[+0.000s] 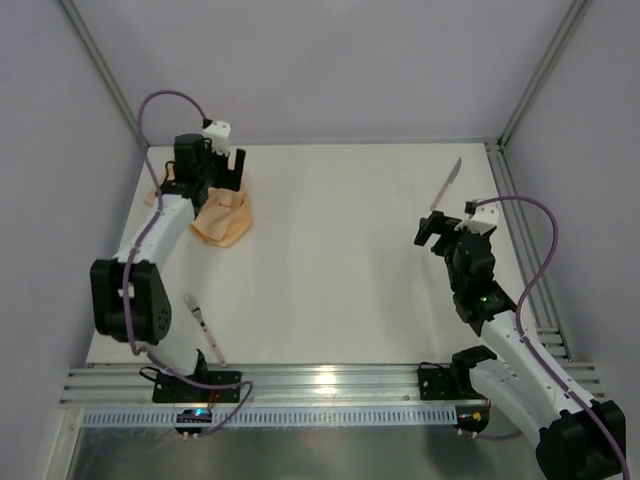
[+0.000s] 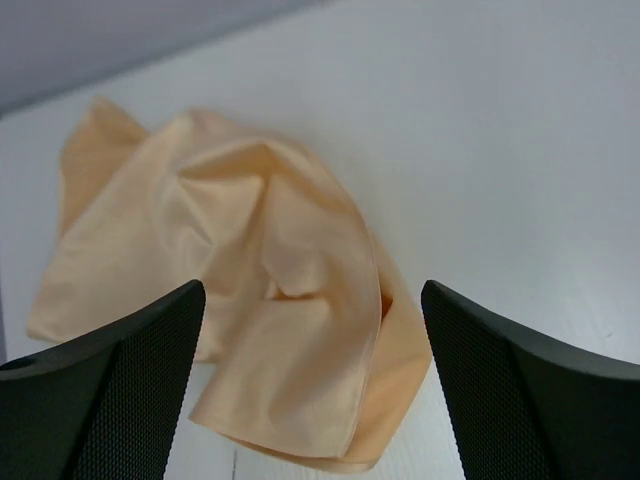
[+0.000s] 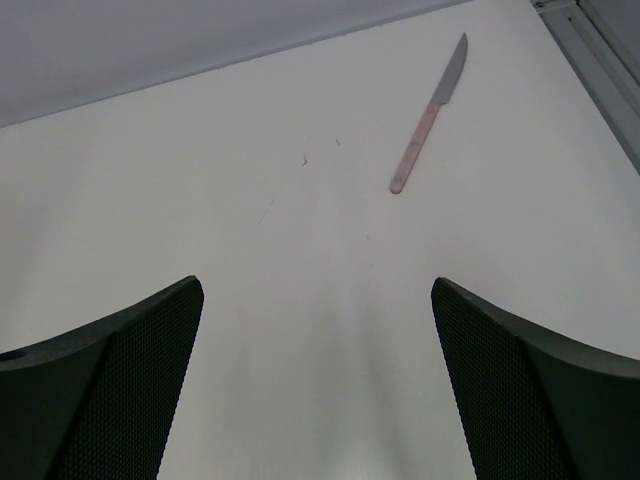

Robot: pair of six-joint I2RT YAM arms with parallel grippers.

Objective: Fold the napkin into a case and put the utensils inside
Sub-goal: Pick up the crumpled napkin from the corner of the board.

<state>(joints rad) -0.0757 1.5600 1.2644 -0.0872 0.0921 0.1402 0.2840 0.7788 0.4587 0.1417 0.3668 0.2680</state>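
The napkin is lying crumpled, unfolded; knife and fork are sitting loose; left end effector and right end effector are gaping, empty.

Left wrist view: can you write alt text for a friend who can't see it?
A crumpled peach-orange napkin lies heaped on a white table. The left claw is open, its two black textured fingers rising from the bottom corners on either side of the cloth.
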